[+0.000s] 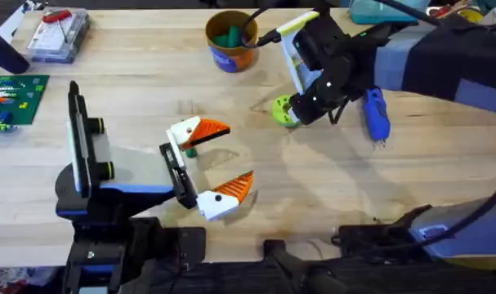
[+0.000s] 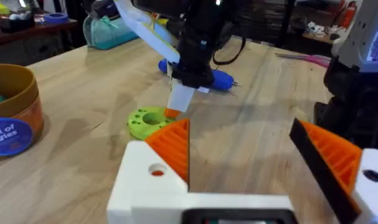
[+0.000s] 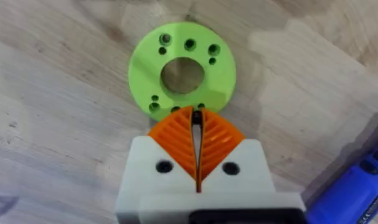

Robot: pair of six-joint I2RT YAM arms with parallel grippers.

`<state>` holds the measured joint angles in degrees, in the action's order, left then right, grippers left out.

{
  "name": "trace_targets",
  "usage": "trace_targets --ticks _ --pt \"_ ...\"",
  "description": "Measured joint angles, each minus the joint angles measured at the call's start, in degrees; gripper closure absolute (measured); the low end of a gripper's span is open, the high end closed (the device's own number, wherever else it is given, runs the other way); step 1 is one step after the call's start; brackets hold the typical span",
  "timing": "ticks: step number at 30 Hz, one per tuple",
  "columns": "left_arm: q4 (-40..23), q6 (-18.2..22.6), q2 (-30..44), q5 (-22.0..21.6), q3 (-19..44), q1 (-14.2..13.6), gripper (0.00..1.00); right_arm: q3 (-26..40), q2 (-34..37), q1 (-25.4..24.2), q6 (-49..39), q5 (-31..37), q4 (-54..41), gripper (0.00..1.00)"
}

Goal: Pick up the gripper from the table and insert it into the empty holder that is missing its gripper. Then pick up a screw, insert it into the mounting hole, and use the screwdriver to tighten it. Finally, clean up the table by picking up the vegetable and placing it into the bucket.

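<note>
The lime-green ring lies flat on the table. My right gripper [image 1: 295, 108] [image 3: 195, 117] [image 2: 174, 111] points down with its orange tips shut together at the ring's near rim, outside its hole. The left arm's black holder [image 1: 179, 173] carries the gripper [image 1: 200, 131] [image 2: 148, 174], which has a small green part beside it, and a second finger [image 1: 228, 196] [image 2: 338, 162]. My left gripper [image 1: 238, 153] [image 2: 238, 127] stands wide open around nothing. The blue screwdriver [image 1: 375, 114] [image 2: 220, 78] [image 3: 357, 186] lies just right of the ring. The bucket [image 1: 231, 41] [image 2: 11, 115] stands at the back with something green inside.
A clear plastic box [image 1: 58, 34] with a red tool sits at the back left. A green board [image 1: 15, 94] lies at the left edge. Bare wood stretches across the middle and front right of the table [image 1: 354, 188].
</note>
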<state>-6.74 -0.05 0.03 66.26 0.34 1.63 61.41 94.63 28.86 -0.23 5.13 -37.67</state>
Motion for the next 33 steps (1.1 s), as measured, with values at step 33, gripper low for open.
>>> trace_targets --ticks 33 --pt "0.0 0.0 0.0 0.0 0.0 0.0 0.010 43.1 -2.8 6.6 -8.2 0.0 -39.5 0.994"
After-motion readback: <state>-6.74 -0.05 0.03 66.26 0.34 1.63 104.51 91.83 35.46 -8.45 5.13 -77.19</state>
